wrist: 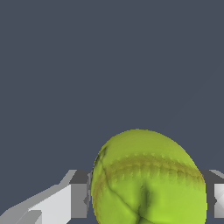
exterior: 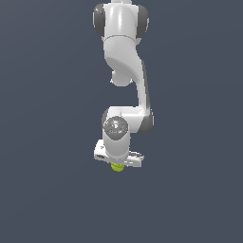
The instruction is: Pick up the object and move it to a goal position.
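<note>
Where the wrist view looks down along the claw, the yellow-green ball fills the space between the two fingers, each pressed against one of its sides, with a thin dark seam line curving over its skin. Its jaws are closed onto the ball and hold it. Farther off, in the exterior view, the white arm hangs downward, and the ball peeks out just beneath the claw, against a plain dark grey-blue backdrop.
</note>
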